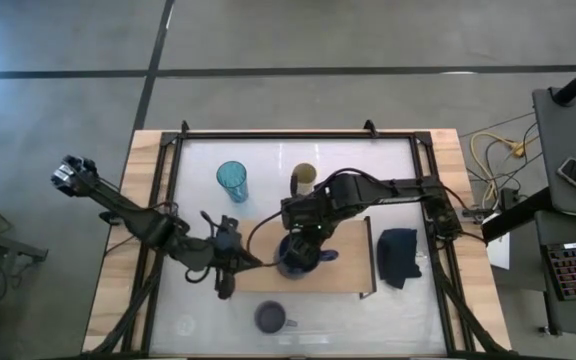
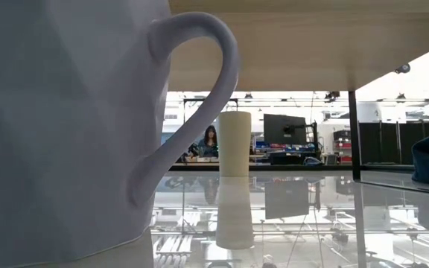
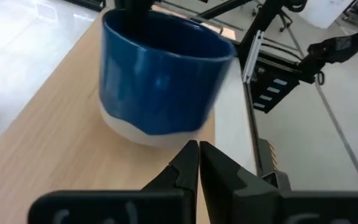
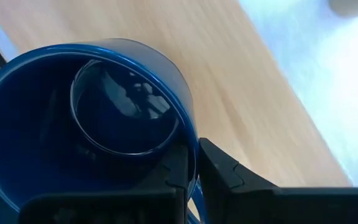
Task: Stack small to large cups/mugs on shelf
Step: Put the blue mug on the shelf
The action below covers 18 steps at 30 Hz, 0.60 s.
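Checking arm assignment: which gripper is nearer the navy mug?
Right. The right gripper is shut on the navy mug's rim, one of its fingers inside the wall, over the shelf. The left gripper, fingers shut, sits just beside the mug, not touching.

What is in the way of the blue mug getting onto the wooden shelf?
Nothing. The blue mug already sits over the wooden shelf, with the right hand pinching its rim. The left hand is shut just beside the mug, not blocking it.
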{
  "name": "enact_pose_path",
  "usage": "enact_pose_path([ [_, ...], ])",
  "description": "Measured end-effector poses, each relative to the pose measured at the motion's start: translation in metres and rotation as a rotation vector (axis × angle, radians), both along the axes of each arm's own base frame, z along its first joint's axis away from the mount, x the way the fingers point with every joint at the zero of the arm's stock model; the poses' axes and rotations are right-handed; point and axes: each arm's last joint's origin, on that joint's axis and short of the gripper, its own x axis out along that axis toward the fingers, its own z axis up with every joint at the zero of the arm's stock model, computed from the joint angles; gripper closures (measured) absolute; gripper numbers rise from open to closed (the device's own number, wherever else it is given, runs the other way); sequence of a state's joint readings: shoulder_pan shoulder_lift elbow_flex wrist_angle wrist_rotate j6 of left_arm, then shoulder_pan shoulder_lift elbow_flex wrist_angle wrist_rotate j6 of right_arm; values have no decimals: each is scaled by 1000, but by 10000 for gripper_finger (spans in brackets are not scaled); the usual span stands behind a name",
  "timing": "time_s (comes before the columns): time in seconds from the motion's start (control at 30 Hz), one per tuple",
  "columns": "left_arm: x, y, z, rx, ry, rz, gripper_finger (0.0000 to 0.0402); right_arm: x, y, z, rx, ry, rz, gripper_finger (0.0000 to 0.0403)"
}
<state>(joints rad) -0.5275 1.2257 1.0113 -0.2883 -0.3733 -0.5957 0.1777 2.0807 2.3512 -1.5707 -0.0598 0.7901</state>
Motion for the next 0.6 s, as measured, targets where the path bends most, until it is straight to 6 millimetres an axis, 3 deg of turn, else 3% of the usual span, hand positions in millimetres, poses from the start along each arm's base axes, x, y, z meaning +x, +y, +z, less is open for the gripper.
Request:
enact_pose_path([
  [0.33,12,-5,-9,9,19,3,402,2,2,-3,-5,10,-3,354],
  [0.6,17,-6,-14,10,20,10,402,1,1,-2,-5,1,3,349],
])
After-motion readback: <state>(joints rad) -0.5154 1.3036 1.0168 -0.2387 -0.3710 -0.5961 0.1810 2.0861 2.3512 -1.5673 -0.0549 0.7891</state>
